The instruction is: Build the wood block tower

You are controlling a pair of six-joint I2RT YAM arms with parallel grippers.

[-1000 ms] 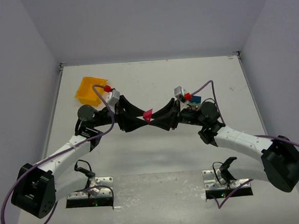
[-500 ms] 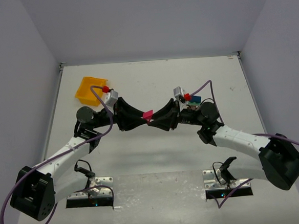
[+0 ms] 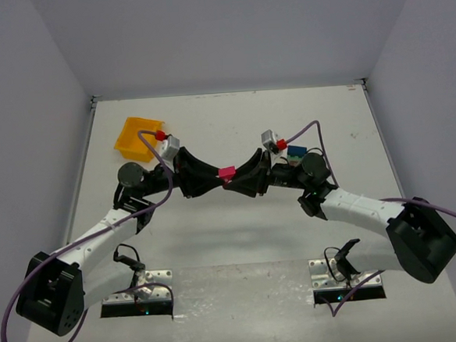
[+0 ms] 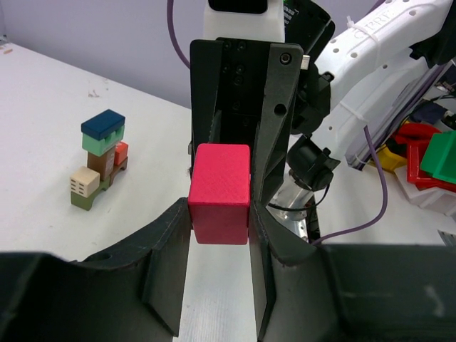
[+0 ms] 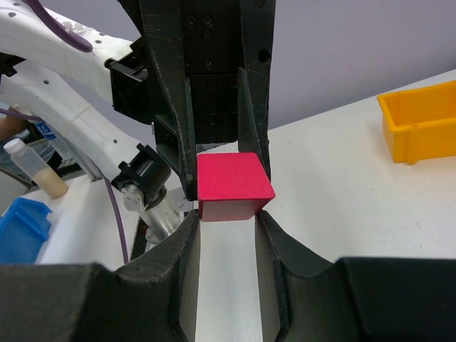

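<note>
A red block (image 3: pixel 226 171) hangs in mid-air over the table's middle, between both grippers. My left gripper (image 3: pixel 221 175) comes from the left and is shut on the block (image 4: pixel 219 192), its fingers pressing both side faces. My right gripper (image 3: pixel 233 174) comes from the right. Its fingertips (image 5: pixel 191 222) touch the lower corners of the block (image 5: pixel 234 187). The partly built tower (image 3: pixel 295 151) stands behind the right wrist. In the left wrist view it (image 4: pixel 101 158) has a blue block on top, then teal, brown, a red-orange block, a tan cube and an olive base.
A yellow-orange tray (image 3: pixel 136 138) sits at the far left of the table and shows in the right wrist view (image 5: pixel 420 121). Walls close the table on three sides. The arms' base plates (image 3: pixel 139 302) lie at the near edge.
The right arm has moved only slightly, with the tower still showing behind its wrist. The left gripper and the block have hardly shifted.
</note>
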